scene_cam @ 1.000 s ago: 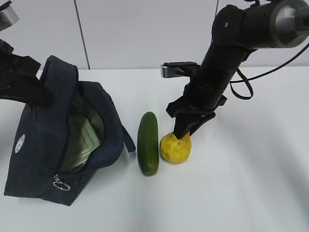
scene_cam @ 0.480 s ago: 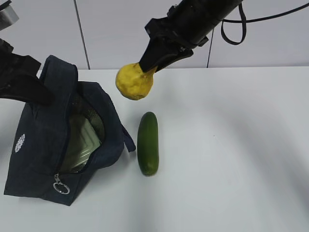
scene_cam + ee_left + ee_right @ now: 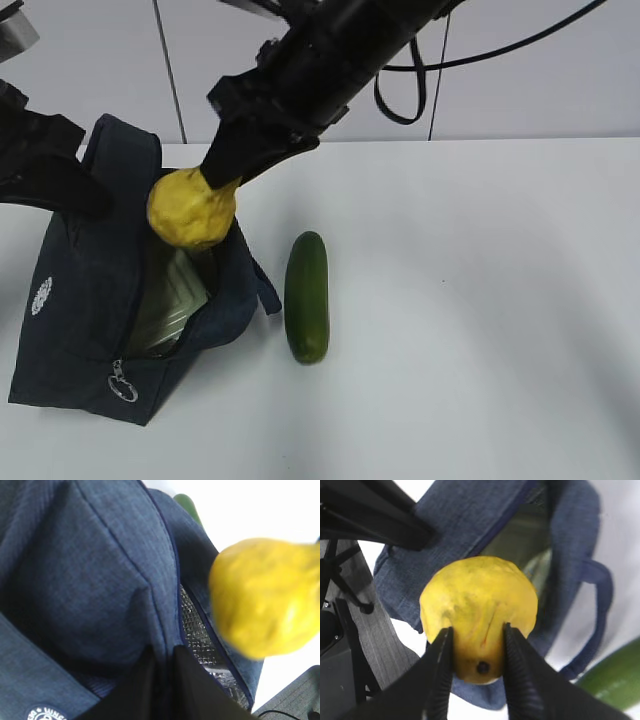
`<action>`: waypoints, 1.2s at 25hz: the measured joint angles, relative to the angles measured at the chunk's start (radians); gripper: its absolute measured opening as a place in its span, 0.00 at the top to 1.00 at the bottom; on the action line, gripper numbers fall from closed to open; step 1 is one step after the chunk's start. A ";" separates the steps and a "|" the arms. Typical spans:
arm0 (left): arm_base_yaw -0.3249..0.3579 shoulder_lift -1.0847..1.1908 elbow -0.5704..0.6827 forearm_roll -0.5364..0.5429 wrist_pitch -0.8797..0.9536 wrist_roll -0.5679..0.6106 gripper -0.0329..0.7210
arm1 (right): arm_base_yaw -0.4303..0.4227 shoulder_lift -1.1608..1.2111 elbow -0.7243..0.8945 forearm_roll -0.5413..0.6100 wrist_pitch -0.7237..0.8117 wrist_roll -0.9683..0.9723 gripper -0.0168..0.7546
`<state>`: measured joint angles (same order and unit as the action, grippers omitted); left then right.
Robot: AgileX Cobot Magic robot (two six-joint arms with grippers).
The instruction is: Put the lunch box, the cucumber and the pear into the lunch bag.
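Note:
My right gripper (image 3: 222, 175) is shut on the neck of the yellow pear (image 3: 190, 210), which hangs just over the open mouth of the navy lunch bag (image 3: 85, 300). Seen from the right wrist, the pear (image 3: 479, 600) sits between the ribbed jaws of the right gripper (image 3: 477, 647). Inside the bag lies the lunch box (image 3: 175, 295) with its pale green lid. The dark green cucumber (image 3: 306, 295) rests on the table right of the bag. At the bag's upper rim, my left gripper (image 3: 164, 662) is shut on the fabric edge of the lunch bag (image 3: 90, 570), holding it up.
The white table (image 3: 480, 300) stretches to the right of the cucumber, with a white wall behind. A silver lining (image 3: 197, 635) shows inside the bag. A black stand (image 3: 340, 630) and a grey surface lie left of the bag in the right wrist view.
The right gripper lifted the pear from the table beside the cucumber and carried it up and left to above the bag's mouth. The left gripper and the bag stayed still.

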<state>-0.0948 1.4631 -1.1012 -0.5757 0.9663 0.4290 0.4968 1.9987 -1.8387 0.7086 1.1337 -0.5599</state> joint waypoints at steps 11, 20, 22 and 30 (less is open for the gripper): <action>0.000 0.000 0.000 -0.001 0.000 0.000 0.93 | 0.037 0.119 0.000 -0.024 -0.046 -0.021 0.68; 0.000 0.000 0.000 -0.002 0.000 0.000 0.93 | 0.082 0.123 0.000 0.053 -0.266 -0.121 0.68; 0.000 0.000 0.000 -0.003 0.000 0.000 0.93 | 0.089 0.123 0.000 0.055 -0.299 -0.140 0.68; 0.000 0.000 0.000 -0.007 -0.001 0.000 0.93 | 0.099 0.124 0.000 0.075 -0.325 -0.175 0.38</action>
<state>-0.0948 1.4631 -1.1012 -0.5822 0.9648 0.4290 0.5955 2.1228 -1.8387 0.7838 0.8083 -0.7344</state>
